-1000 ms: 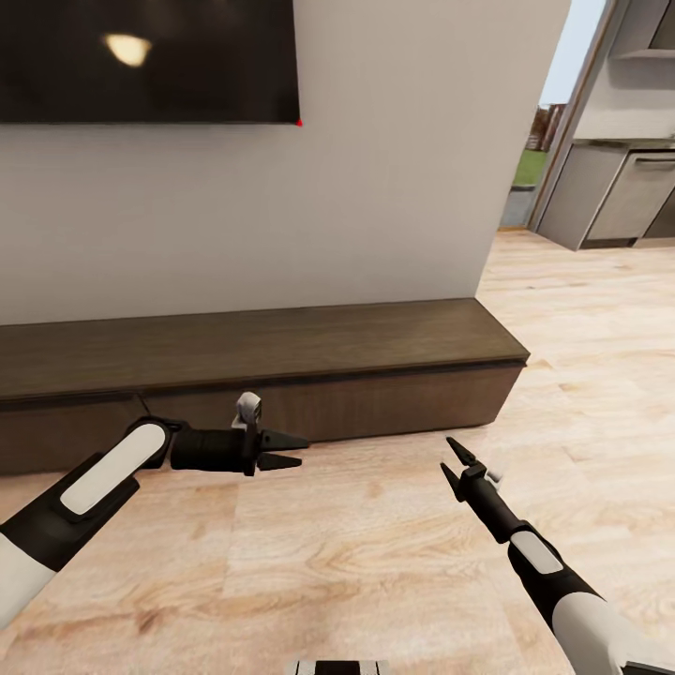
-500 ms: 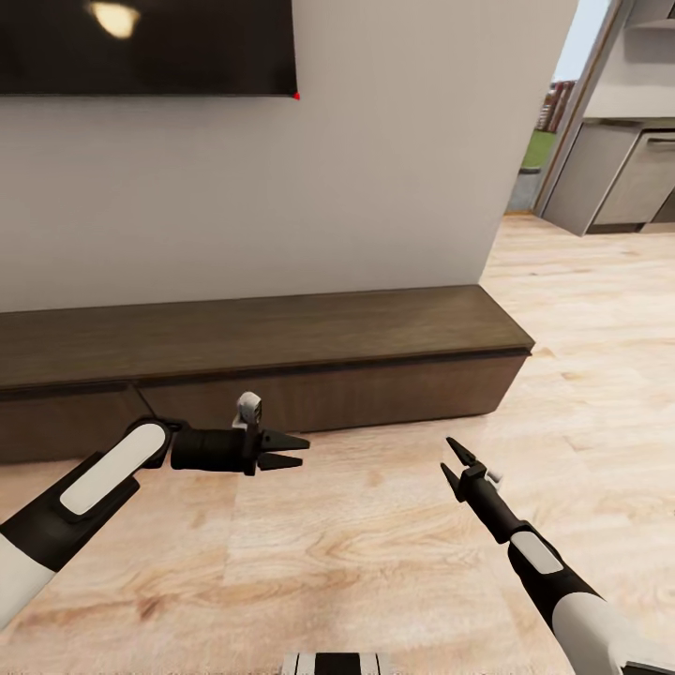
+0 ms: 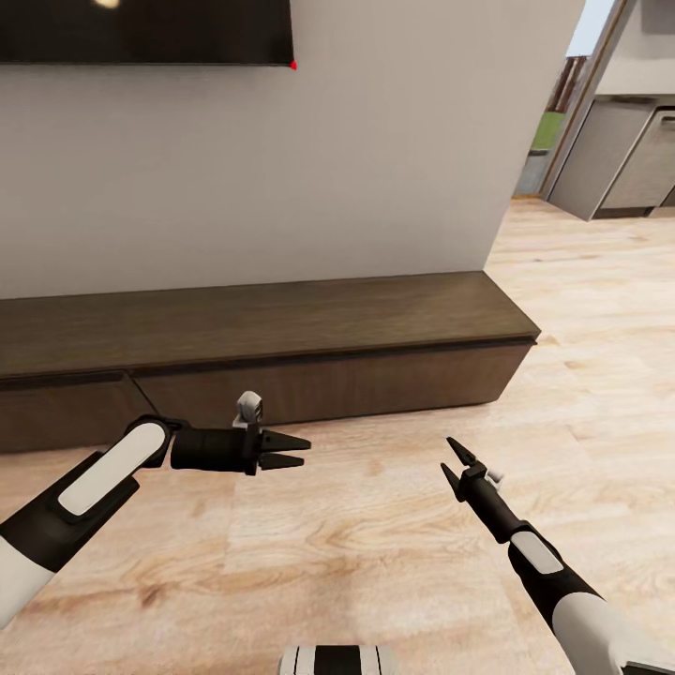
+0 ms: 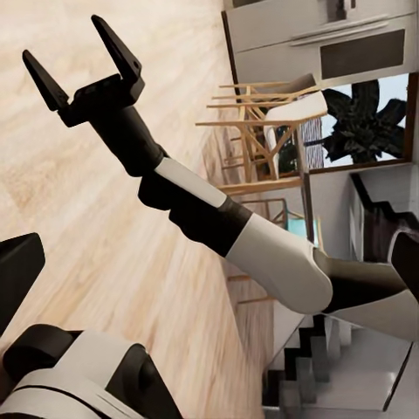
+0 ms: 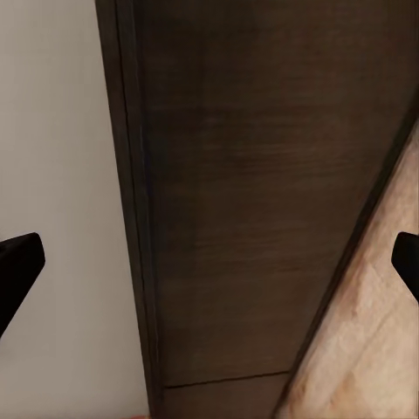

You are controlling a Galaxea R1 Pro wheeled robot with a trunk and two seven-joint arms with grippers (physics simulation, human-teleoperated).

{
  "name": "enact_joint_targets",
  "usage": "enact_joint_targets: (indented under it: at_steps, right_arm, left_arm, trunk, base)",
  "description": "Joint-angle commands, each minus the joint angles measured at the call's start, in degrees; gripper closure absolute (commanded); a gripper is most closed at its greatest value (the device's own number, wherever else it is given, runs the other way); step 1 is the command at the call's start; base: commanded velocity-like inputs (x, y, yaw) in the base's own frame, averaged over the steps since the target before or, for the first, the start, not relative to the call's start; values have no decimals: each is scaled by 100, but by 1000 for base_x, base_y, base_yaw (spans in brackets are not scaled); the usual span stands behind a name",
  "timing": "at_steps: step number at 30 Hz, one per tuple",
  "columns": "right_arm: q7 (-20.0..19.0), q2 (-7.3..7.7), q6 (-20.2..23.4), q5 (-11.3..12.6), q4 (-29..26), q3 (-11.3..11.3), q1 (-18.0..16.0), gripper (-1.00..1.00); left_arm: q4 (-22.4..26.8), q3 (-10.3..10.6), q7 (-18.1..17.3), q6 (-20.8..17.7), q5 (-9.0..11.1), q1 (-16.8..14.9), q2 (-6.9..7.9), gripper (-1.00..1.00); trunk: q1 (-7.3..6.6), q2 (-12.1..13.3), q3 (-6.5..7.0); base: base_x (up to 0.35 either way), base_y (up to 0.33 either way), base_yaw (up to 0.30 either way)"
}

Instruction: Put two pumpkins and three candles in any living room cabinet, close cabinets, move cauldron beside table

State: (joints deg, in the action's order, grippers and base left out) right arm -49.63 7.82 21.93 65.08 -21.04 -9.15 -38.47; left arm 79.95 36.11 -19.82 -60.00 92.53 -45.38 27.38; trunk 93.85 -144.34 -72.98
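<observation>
Against the pale wall (image 3: 375,169), the cabinet (image 3: 281,356) runs long and low, dark brown, its drawer fronts flush and closed, top bare. A dark screen (image 3: 141,33) hangs on the wall above its left half. Past the cabinet's right end the wood floor (image 3: 375,544) continues toward a doorway with grey kitchen units (image 3: 623,159) beyond.

Left pincer (image 3: 289,449) hovers low over the floor just in front of the cabinet's front face, near the seam between two drawer fronts, fingers pointing right, a wide gap between the tips, nothing held. Right pincer (image 3: 452,458) hovers over open floor, apart from the cabinet's front and short of its right end, fingers pointing up toward the cabinet, spread wide, empty.

Left wrist view: right pincer (image 4: 81,59) with both fingers splayed wide over the floor, its white forearm behind; wooden chairs (image 4: 262,131) and a staircase (image 4: 340,375) farther off.

Right wrist view: cabinet (image 5: 262,201) front and top edge close up, wall on one side, floor strip on the other.
</observation>
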Motion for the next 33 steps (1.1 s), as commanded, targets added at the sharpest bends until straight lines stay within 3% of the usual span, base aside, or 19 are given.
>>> enact_joint_targets:
  at_steps: [1,7,19,27,33]
  right_arm:
    - [-9,0,49,40,4,-8,-3,-100]
    - [-120,0,49,37,4,-8,-3,-100]
    - [-314,5,41,16,-15,-8,-3,-100]
    - [-759,33,40,-23,-45,19,-3,-100]
    - [-858,42,40,-34,-50,43,-3,-100]
  left_arm:
    - [12,10,-58,0,-42,-6,4,-100]
    - [48,10,-57,0,-41,-2,4,-100]
    - [65,10,-57,0,-42,2,4,-100]
    - [72,17,-57,0,-42,2,4,-100]
    - [66,13,-57,0,-42,2,4,-100]
  trunk:
    - [-1,-2,-4]
    - [-1,-2,-4]
    - [-1,-2,-4]
    - [-1,-2,-4]
    - [-1,-2,-4]
  base:
    - [0,0,0]
    - [92,0,0]
    - [295,0,0]
    - [68,1,0]
    - [110,67,0]
